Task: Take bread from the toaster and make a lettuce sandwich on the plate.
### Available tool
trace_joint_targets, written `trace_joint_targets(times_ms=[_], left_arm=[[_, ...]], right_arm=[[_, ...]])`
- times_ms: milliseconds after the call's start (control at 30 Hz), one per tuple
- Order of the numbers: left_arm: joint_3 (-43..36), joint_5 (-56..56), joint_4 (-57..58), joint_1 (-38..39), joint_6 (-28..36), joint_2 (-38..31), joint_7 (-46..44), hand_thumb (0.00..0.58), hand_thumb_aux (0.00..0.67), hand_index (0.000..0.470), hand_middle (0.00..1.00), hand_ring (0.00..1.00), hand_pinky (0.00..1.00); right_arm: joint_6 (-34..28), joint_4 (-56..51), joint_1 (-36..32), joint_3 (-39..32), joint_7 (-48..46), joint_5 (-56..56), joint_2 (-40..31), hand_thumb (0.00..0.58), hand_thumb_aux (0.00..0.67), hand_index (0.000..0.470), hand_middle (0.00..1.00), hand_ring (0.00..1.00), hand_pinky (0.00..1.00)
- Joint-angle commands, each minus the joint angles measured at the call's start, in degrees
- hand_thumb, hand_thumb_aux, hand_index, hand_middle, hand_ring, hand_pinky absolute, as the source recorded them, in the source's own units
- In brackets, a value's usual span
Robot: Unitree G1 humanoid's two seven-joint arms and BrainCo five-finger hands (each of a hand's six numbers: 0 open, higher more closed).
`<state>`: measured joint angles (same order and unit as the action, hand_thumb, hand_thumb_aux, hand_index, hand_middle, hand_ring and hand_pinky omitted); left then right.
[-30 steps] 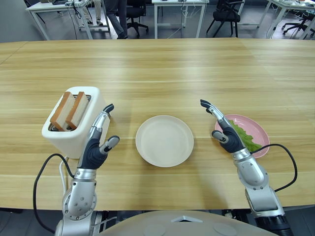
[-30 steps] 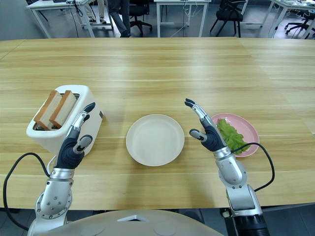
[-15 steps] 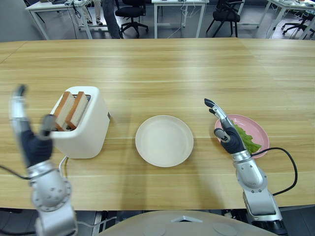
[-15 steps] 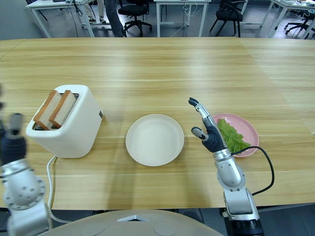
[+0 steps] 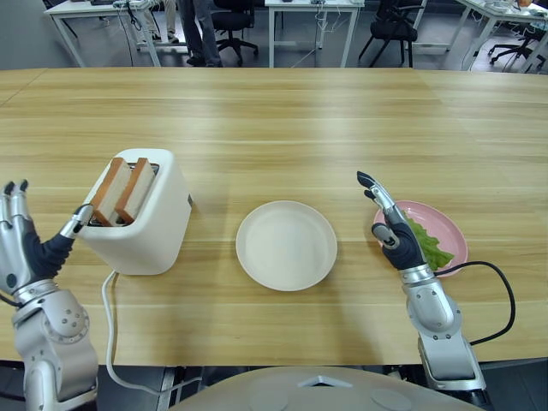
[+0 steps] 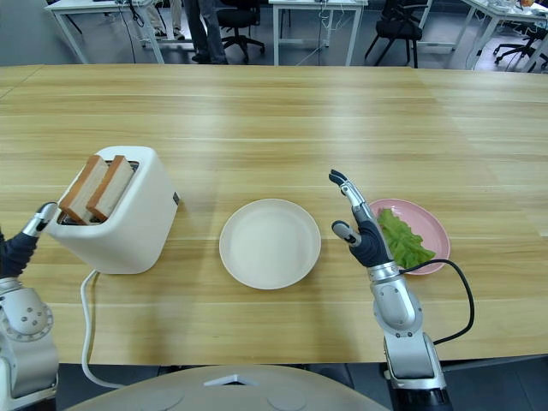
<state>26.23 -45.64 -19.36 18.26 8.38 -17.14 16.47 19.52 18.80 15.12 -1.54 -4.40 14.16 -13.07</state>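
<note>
In the toaster (image 5: 152, 229), the bread (image 5: 122, 190) stands just beside the left hand's (image 5: 30, 250) spread, empty fingers (image 5: 17, 210).

No lettering, number or sign can be read on anything here. The toaster (image 5: 150, 224) carries a small dark mark (image 6: 175, 199) on its side wall, at 3 o'clock from the bread slots, too small to tell whether it is print.
</note>
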Motion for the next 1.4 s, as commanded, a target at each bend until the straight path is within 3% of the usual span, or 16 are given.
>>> trace_joint_targets(times_ms=[33, 500, 1400], left_arm=[[-3.35, -2.27, 3.45, -0.99, 1.74, -0.80, 0.35, 0.000, 0.000, 0.000, 0.00, 0.00, 0.00], [-9.05, -7.76, 8.57, -2.86, 8.87, -4.26, -0.27, 0.000, 0.000, 0.000, 0.00, 0.00, 0.00], [-11.10, -6.97, 9.60, -5.87, 15.90, -7.77, -1.55, 0.000, 0.000, 0.000, 0.00, 0.00, 0.00]], right_arm=[[-0.66, 0.69, -0.15, 0.56, -0.59, -0.91, -0.39, 0.000, 0.000, 0.000, 0.00, 0.00, 0.00], [-1.38, 1.40, -0.97, 0.65, -1.30, -2.34, -1.57, 0.000, 0.000, 0.000, 0.00, 0.00, 0.00], [-1.16, 1.44, -0.84, -0.29, -2.39, -2.89, -1.28, 0.000, 0.000, 0.000, 0.00, 0.00, 0.00]])
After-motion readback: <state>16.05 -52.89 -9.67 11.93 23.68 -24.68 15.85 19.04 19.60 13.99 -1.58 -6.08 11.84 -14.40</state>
